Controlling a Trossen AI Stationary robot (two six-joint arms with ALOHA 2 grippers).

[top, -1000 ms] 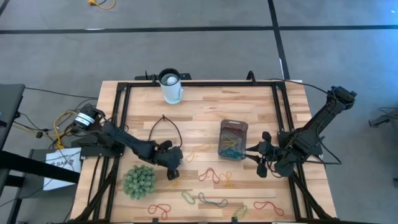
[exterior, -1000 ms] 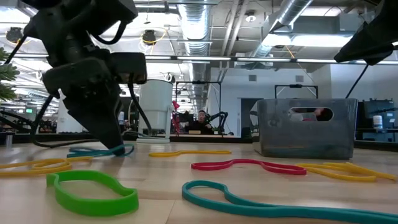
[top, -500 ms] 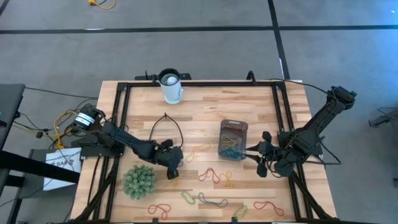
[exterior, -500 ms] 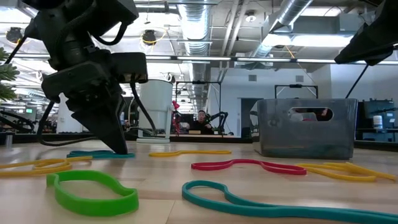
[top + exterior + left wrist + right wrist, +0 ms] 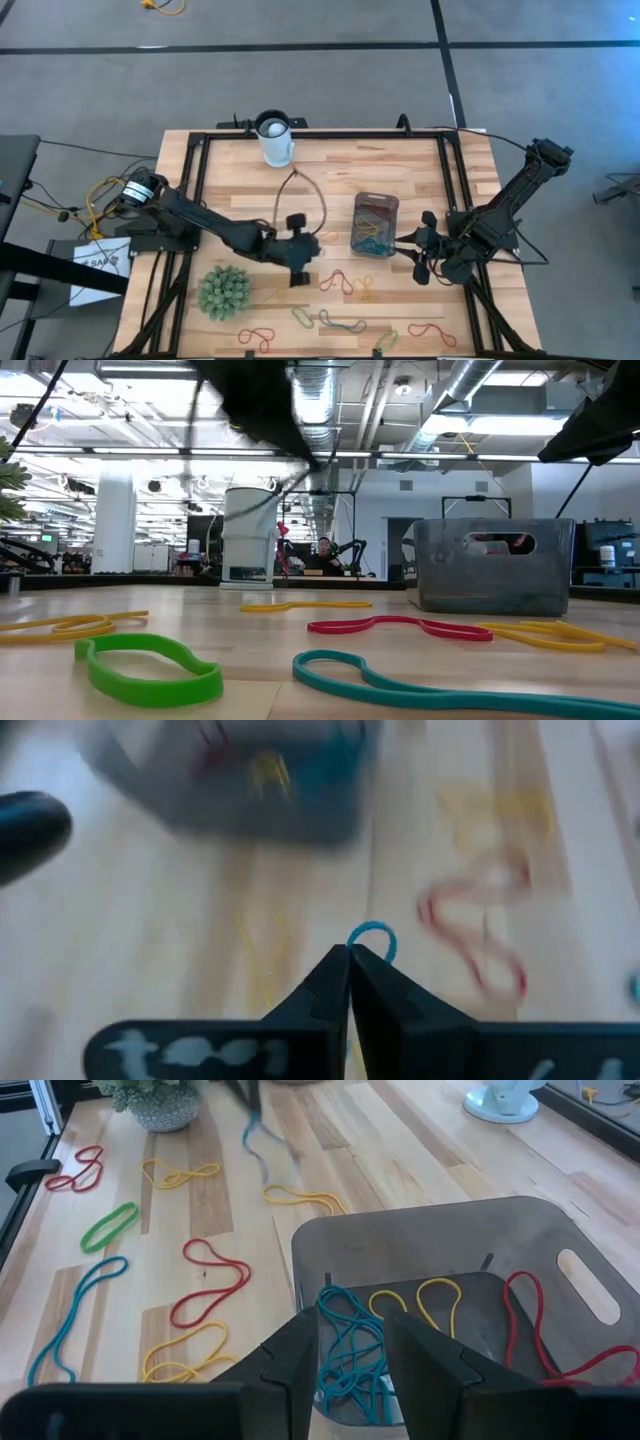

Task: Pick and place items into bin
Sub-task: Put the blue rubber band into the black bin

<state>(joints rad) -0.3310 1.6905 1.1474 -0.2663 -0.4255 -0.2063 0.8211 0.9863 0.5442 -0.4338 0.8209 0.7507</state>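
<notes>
1. Pale wood planks form the tabletop (image 5: 330, 160), framed by black rails on grey floor; beyond it, an open room with ceiling ducts.
2. Thin floppy loops (image 5: 150, 665) lie scattered toward six o'clock.
3. The left tool (image 5: 348, 952), near centre, pinches a blue loop (image 5: 373, 937).
4. The smoky clear bin (image 5: 375, 225), around three o'clock, has rounded corners; the right tool (image 5: 350, 1325) hangs partly open beside it.

Coloured loops (image 5: 338, 283) flat on wood; more tangled inside upright grey-tinted bin (image 5: 375, 225).
</notes>
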